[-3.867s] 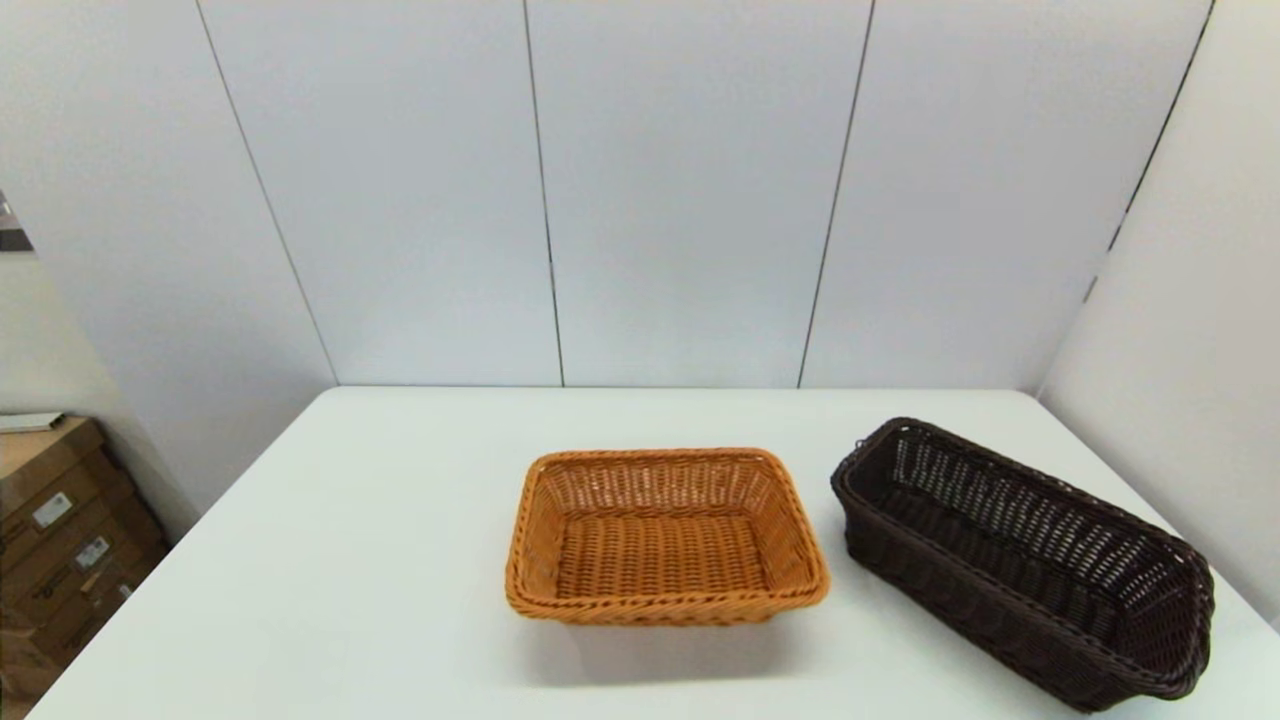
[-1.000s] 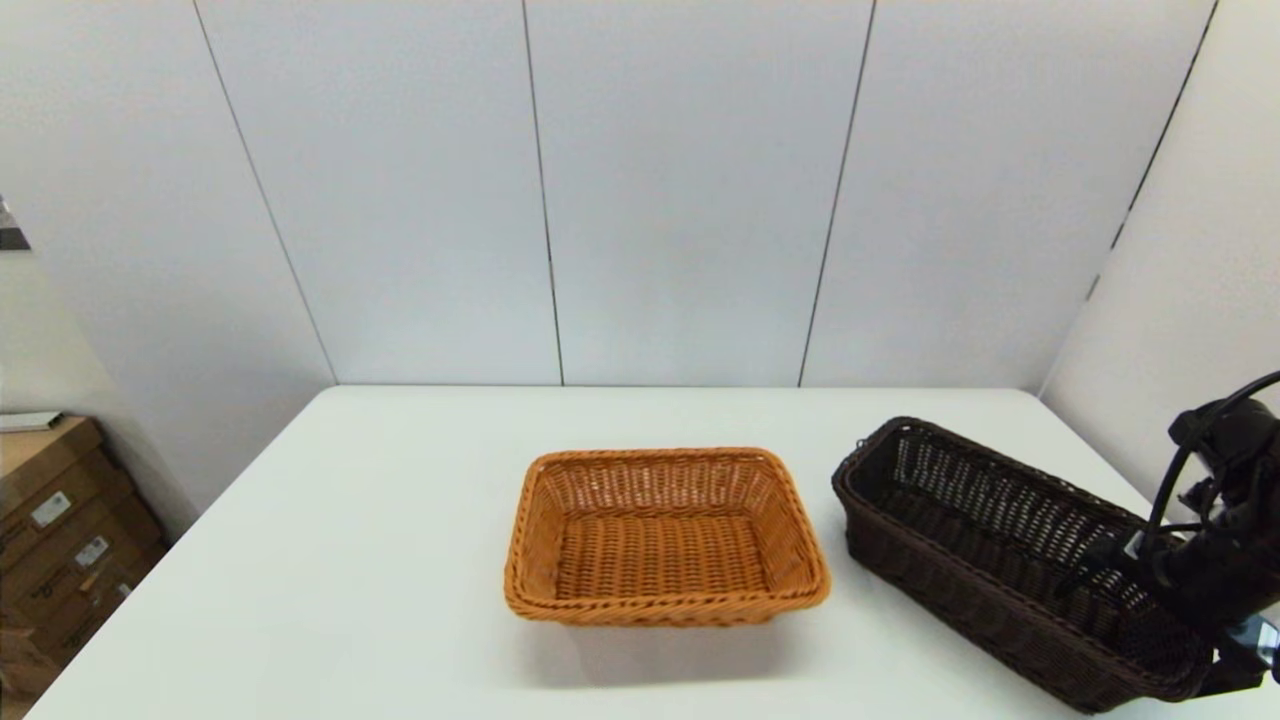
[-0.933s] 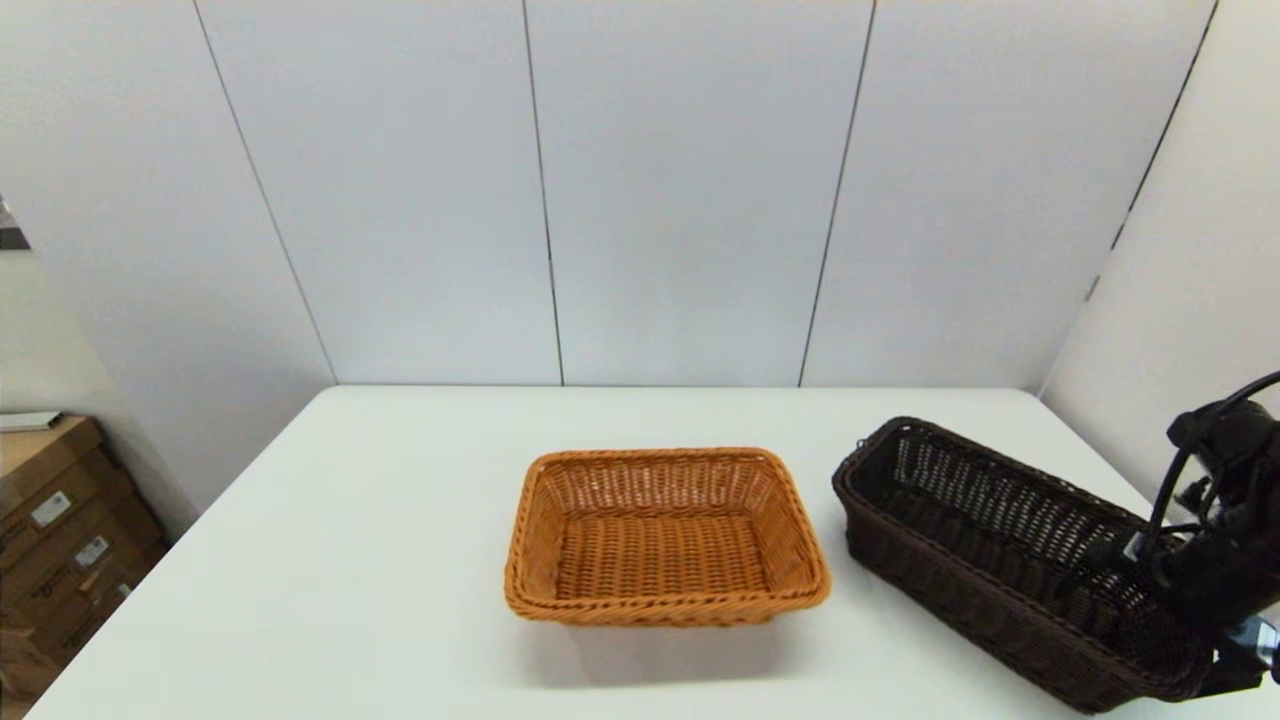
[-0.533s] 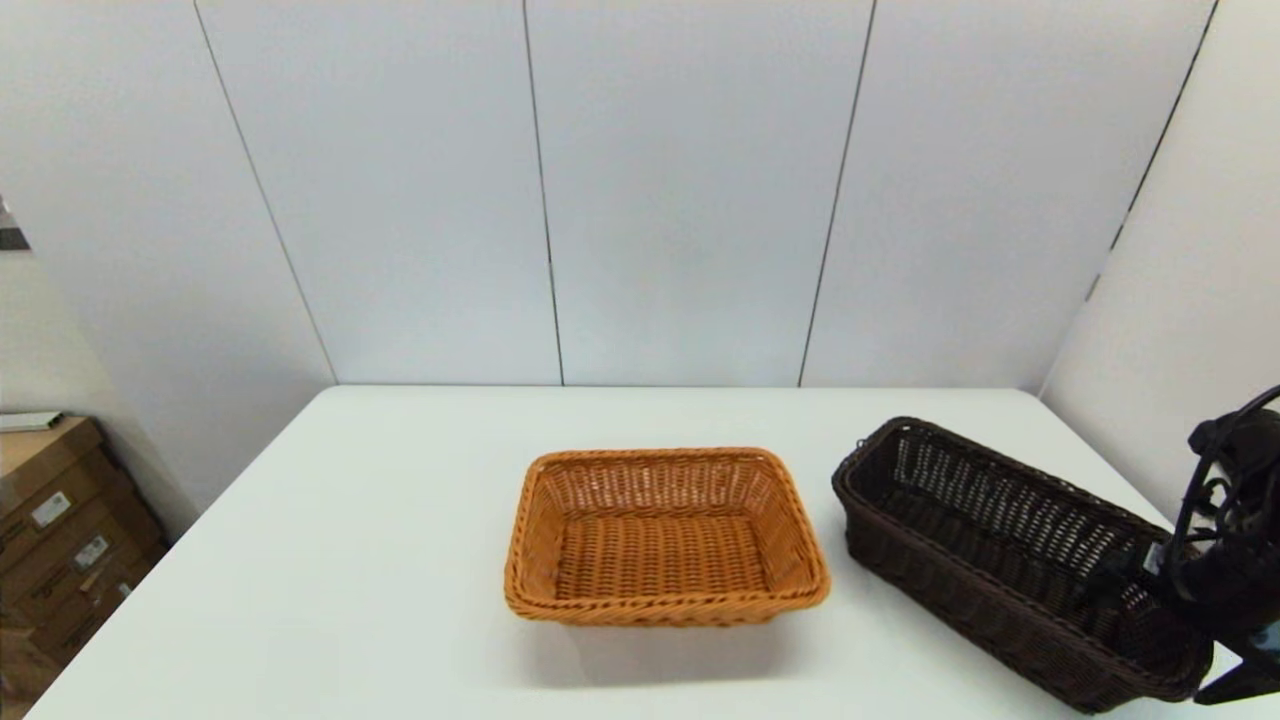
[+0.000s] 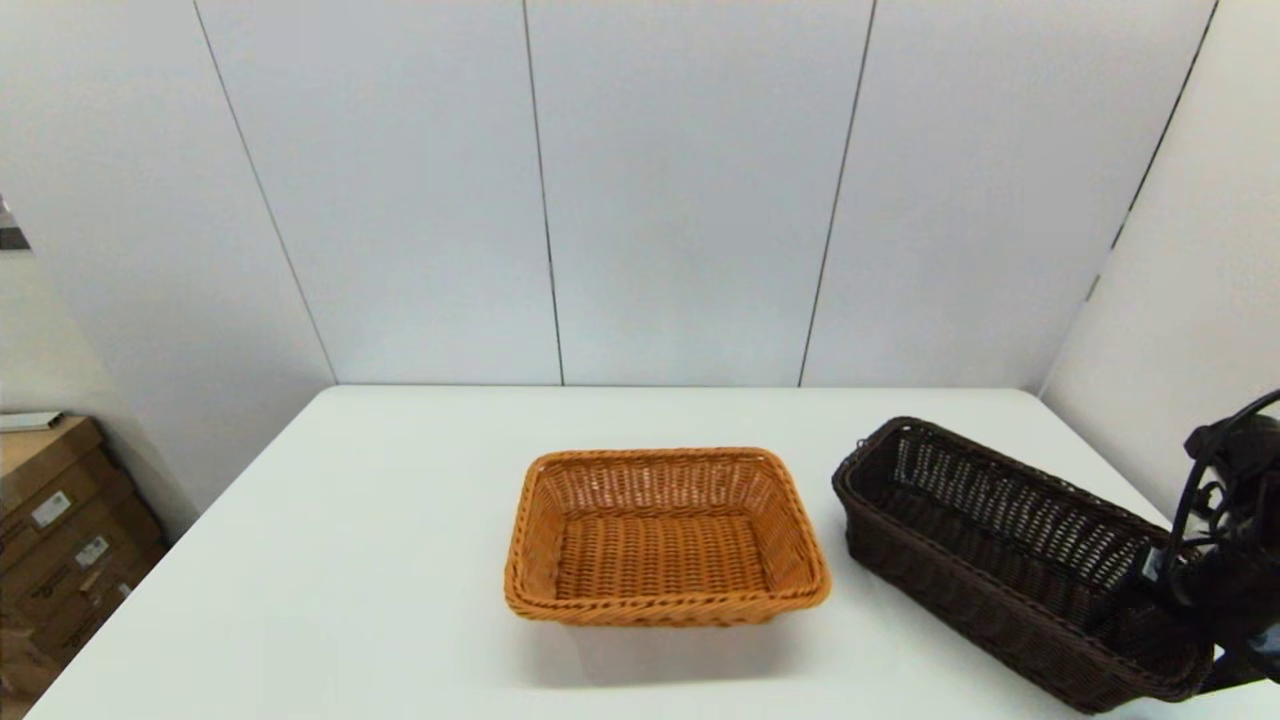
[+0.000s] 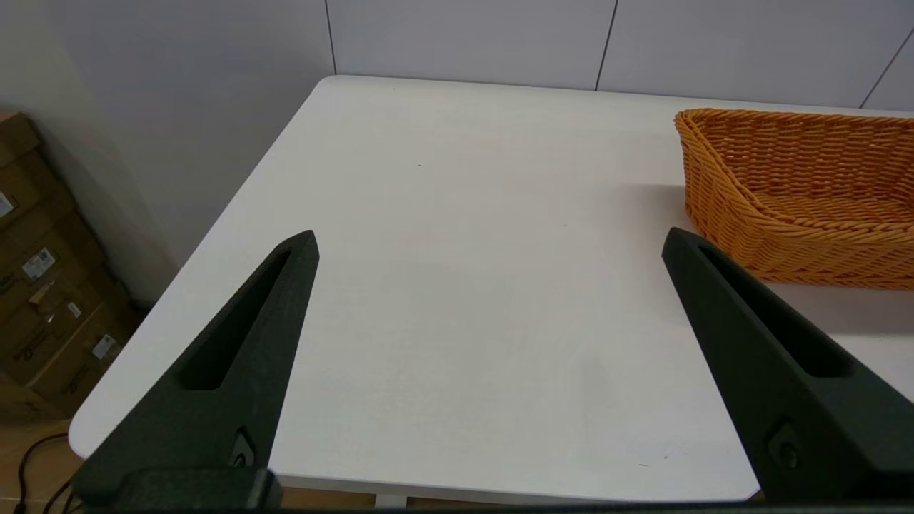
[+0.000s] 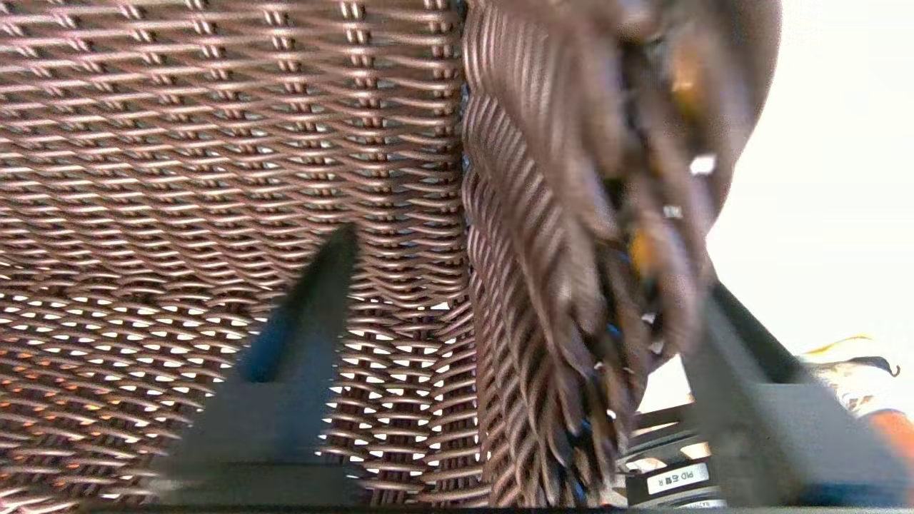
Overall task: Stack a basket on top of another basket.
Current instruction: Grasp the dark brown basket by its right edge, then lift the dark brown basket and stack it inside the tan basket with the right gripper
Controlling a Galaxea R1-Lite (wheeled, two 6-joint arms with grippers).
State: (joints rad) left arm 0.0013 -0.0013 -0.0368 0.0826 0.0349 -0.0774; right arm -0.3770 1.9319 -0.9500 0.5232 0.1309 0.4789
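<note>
Even, bright overhead light washes the white table (image 5: pixel 380 560) and pale wall panels, with no harsh glare in the head view. The orange basket (image 5: pixel 665 535) throws a soft grey shadow toward the table's near edge. Wall seams bow outward toward the frame's sides, a wide-lens distortion. The left wrist view is crisp. In the right wrist view, the dark brown basket (image 7: pixel 214 143) sits very close and smeared by blur, its end wall streaked, while the table beyond it blows out to near-white.
</note>
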